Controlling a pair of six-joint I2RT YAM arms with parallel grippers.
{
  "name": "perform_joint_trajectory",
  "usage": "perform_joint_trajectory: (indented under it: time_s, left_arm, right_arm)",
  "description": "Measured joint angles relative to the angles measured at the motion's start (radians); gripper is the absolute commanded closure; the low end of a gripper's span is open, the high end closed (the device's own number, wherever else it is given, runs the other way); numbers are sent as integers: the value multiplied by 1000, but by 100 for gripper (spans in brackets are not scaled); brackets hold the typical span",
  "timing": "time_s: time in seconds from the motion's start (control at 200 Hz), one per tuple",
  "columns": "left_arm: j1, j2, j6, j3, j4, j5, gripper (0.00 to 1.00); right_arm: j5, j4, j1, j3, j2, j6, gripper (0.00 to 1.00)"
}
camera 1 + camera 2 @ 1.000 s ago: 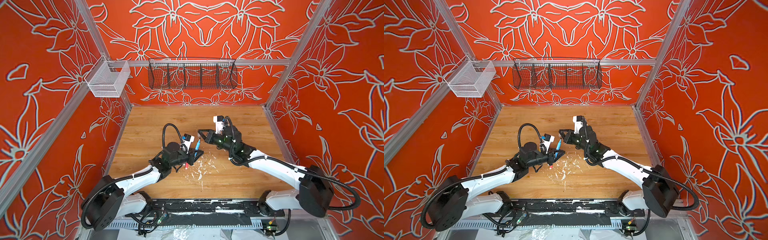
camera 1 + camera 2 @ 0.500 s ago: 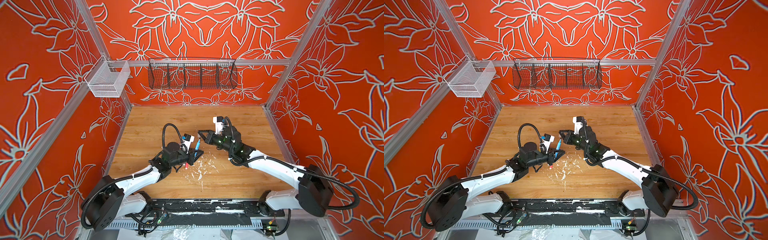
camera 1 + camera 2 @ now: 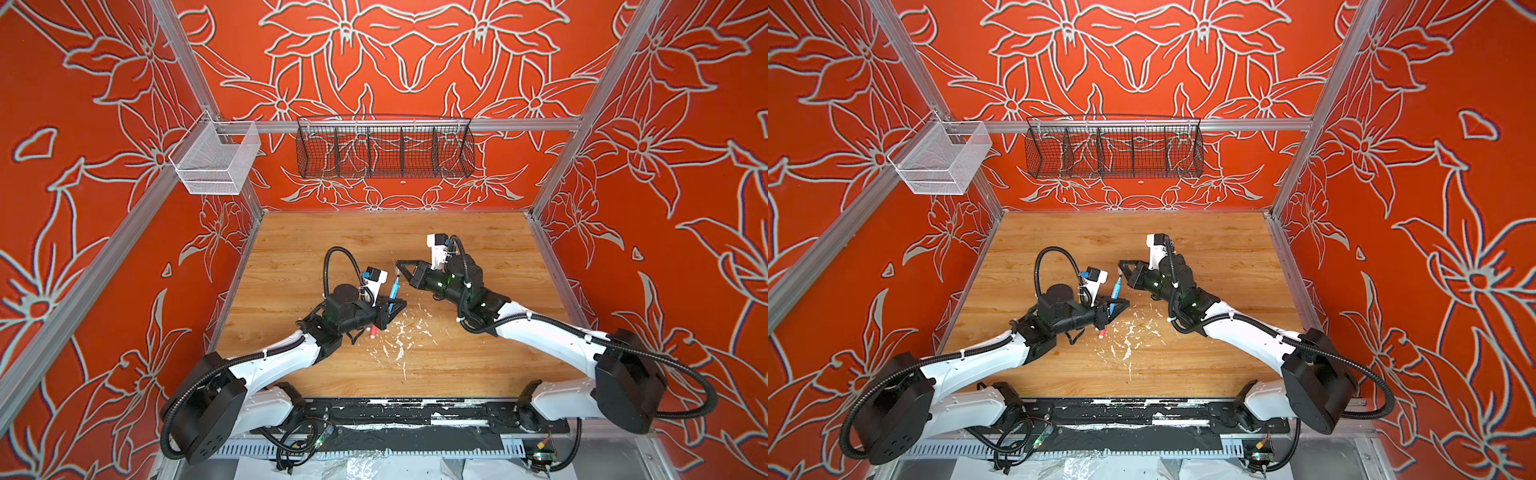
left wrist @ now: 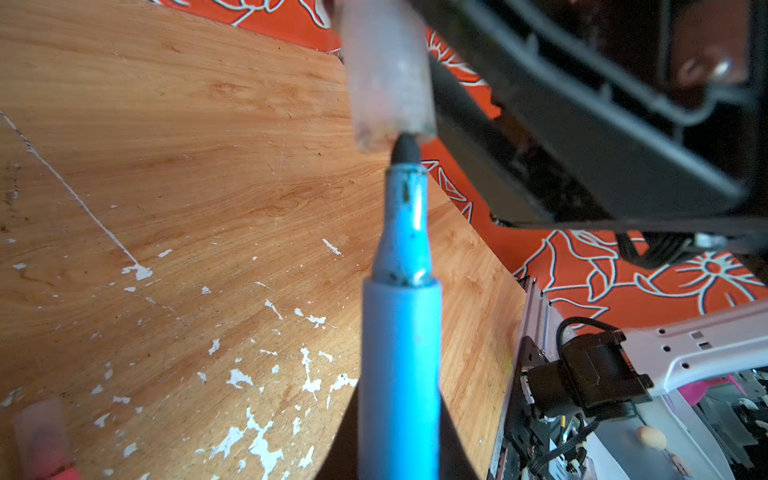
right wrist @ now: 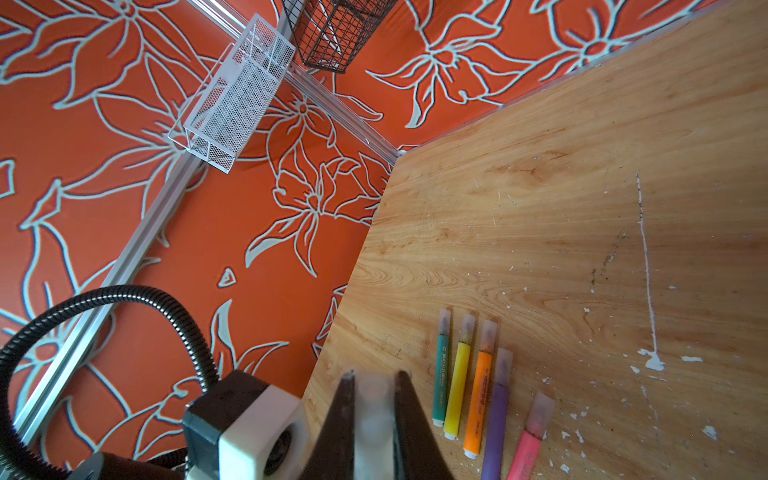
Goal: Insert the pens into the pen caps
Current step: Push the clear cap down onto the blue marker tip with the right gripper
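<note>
Your left gripper [image 3: 394, 306] grips the blue pen [image 4: 399, 374], tip at the cap [image 4: 386, 75] pinched in your right gripper [image 5: 373, 378].

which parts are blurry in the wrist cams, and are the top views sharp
Left wrist view: the clear cap is blurred, the blue pen soft, the table sharp. Right wrist view: the cap is a blur, the capped pens crisp. Both top views: sharp, evenly lit.

the wooden table [image 3: 291, 241] bears white paint flecks [image 3: 400, 340] toward 6 o'clock of its middle and a row of capped pens lying side by side: green pen [image 5: 440, 382], yellow pen [image 5: 456, 386], orange pen [image 5: 478, 399], purple pen [image 5: 496, 424] and, toward 7 o'clock, pink pen [image 3: 373, 329].
</note>
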Motion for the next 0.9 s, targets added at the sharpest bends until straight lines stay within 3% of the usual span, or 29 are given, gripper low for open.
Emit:
perform_joint_trajectory:
  time_s: [0.34,0.611,0.831,0.896]
  left_arm:
    - [10,-3,-13,-2,-2,5,100]
    - [47,-2,-130,-3,34,109,100]
    - [53,-99,-155,8,-21,138,100]
    - [53,-121,-150,8,-37,140,100]
  right_arm:
    - [7,27,21,-21,-1,1,100]
    - [97,170,79,-104,-13,27,100]
    - [141,216,126,-106,-45,29,100]
    - [150,216,135,-105,-55,28,92]
